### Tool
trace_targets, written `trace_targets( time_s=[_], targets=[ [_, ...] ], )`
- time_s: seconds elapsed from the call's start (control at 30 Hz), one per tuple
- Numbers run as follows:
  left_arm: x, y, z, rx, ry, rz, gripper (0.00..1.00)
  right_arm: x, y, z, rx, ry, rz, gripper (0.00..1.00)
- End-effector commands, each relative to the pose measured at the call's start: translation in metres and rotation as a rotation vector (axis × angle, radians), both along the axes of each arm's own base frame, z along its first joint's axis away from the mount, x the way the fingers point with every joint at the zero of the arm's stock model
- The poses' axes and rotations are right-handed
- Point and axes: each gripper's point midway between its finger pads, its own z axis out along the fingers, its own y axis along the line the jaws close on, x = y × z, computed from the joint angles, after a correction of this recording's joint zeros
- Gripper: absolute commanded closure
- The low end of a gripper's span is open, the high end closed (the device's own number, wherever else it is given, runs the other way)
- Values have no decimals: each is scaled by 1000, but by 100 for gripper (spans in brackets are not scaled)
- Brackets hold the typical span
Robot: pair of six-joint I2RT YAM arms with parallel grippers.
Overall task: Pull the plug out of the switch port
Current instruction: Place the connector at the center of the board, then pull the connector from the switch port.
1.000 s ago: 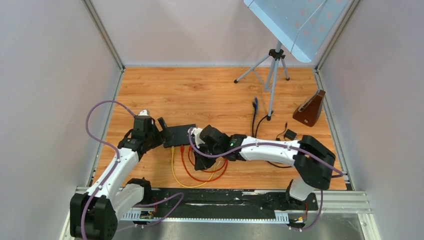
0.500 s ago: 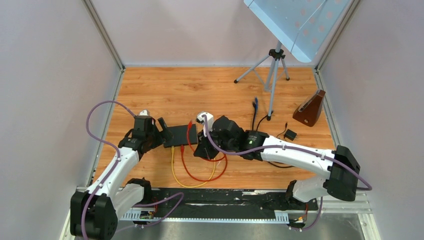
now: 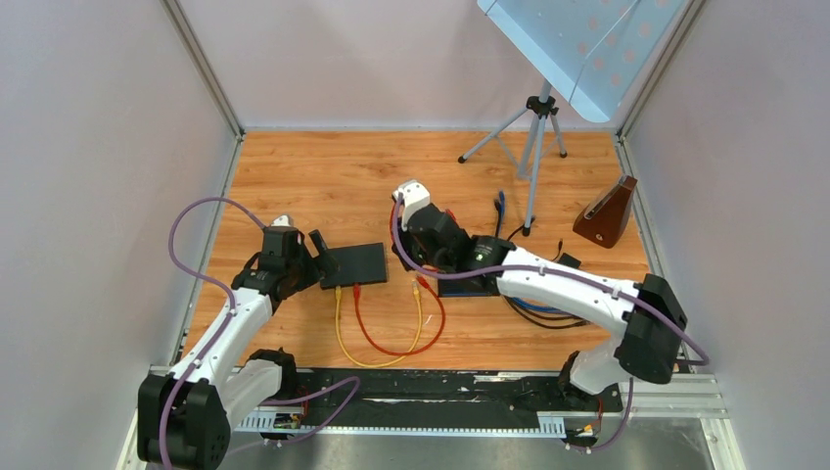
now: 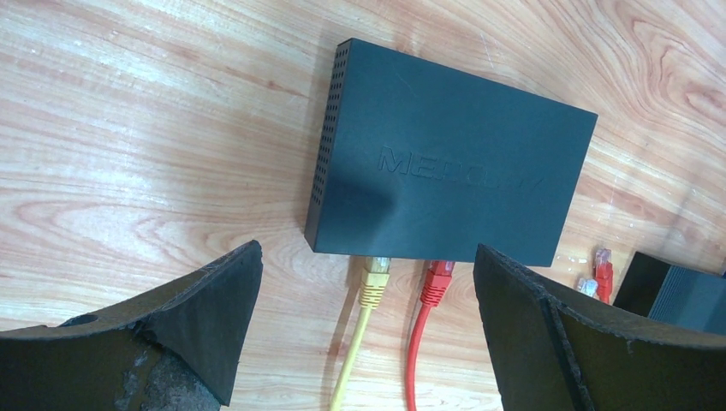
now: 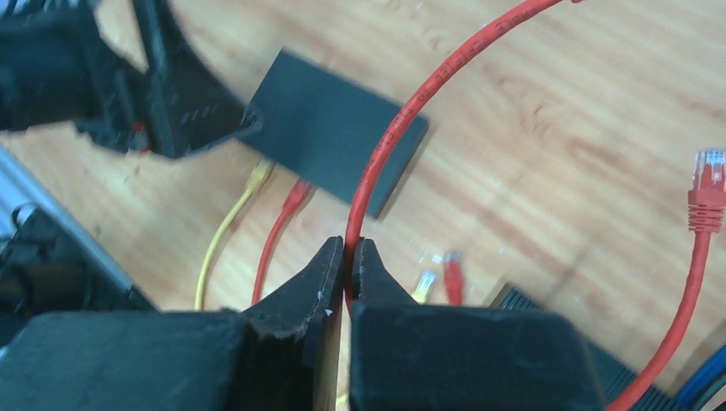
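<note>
The right gripper [image 5: 349, 253] pinches the red cable [image 5: 402, 120] tight, its red plug [image 5: 707, 181] seems to hang free, away from the black switch [image 4: 454, 184], where the left gripper [image 4: 366, 291] sits spread wide.

I see a wooden surface [image 3: 391, 176] carrying a black switch [image 3: 354, 263] left of centre, its yellow cable [image 3: 339, 333] and red cable [image 3: 377, 345] looping toward the near edge. A tripod [image 3: 539, 108] and a brown wedge [image 3: 607, 213] sit far right.
</note>
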Motion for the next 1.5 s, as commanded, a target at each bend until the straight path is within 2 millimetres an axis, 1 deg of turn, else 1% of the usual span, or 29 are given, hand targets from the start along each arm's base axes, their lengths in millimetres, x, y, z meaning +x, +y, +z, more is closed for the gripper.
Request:
trace_targets(
  time_s=[0.0, 0.1, 0.2, 0.27, 0.33, 0.37, 0.47, 0.53, 0.6, 0.7, 0.73, 0.77, 0.83, 0.9, 0.93, 1.03, 1.13, 1.2, 1.3, 1.33, 1.37, 1.4, 1.47],
  targets=[
    [8, -4, 11, -25, -53, -2, 0, 60, 1, 18, -20, -82, -88, 100],
    [8, -2, 14, -21, -68, 6, 0, 94, 7, 1, -2, -5, -107, 100],
    [7, -1, 21, -21, -99, 8, 0, 127, 8, -29, -6, 87, -157, 100],
    [7, -1, 25, -26, -122, 13, 0, 143, 12, -51, -17, 133, -176, 99],
    [6, -2, 28, -36, -144, 17, 0, 153, 18, -79, -29, 195, -173, 98],
    [6, -1, 32, -43, -161, 23, 0, 159, 22, -87, -28, 225, -172, 98],
    [5, -1, 33, -52, -179, 30, 0, 170, 20, -121, -72, 313, -215, 98],
    [3, 1, 32, -54, -177, 48, 0, 168, 20, -134, -74, 376, -208, 96],
    [2, 2, 31, -51, -169, 53, 0, 167, 17, -137, -65, 401, -204, 92],
    [1, 2, 26, -50, -151, 57, 0, 166, 15, -135, -43, 422, -186, 83],
    [2, 2, 25, -50, -148, 56, 0, 165, 15, -132, -28, 438, -170, 77],
    [2, 1, 23, -52, -136, 53, 0, 163, 13, -129, -12, 454, -155, 70],
    [3, 0, 20, -47, -114, 47, 0, 158, 9, -117, 26, 475, -138, 56],
    [4, 0, 17, -35, -90, 37, 0, 152, 7, -103, 66, 468, -128, 50],
    [4, 0, 14, -24, -75, 28, 0, 144, 4, -101, 84, 477, -121, 48],
    [5, 1, 12, -11, -59, 19, 0, 122, 6, -79, 220, 497, -101, 48],
    [8, 0, 9, -2, -49, 8, 0, 89, 9, -68, 367, 534, -75, 47],
    [12, -1, 8, 1, -48, -9, 0, 71, 15, -63, 441, 546, -63, 47],
    [17, -3, 6, -7, -43, -15, 0, 44, 24, -68, 512, 596, -65, 50],
    [17, -6, 2, -25, -30, -28, 0, 36, 27, -72, 534, 611, -76, 51],
    [21, -7, 3, -35, -40, -35, 1, 30, 30, -73, 571, 620, -81, 51],
    [22, -7, -1, -57, -23, -38, 1, 22, 34, -76, 601, 641, -83, 51],
    [25, -7, -5, -89, -9, -38, 3, 14, 40, -84, 639, 681, -102, 51]
  ],
)
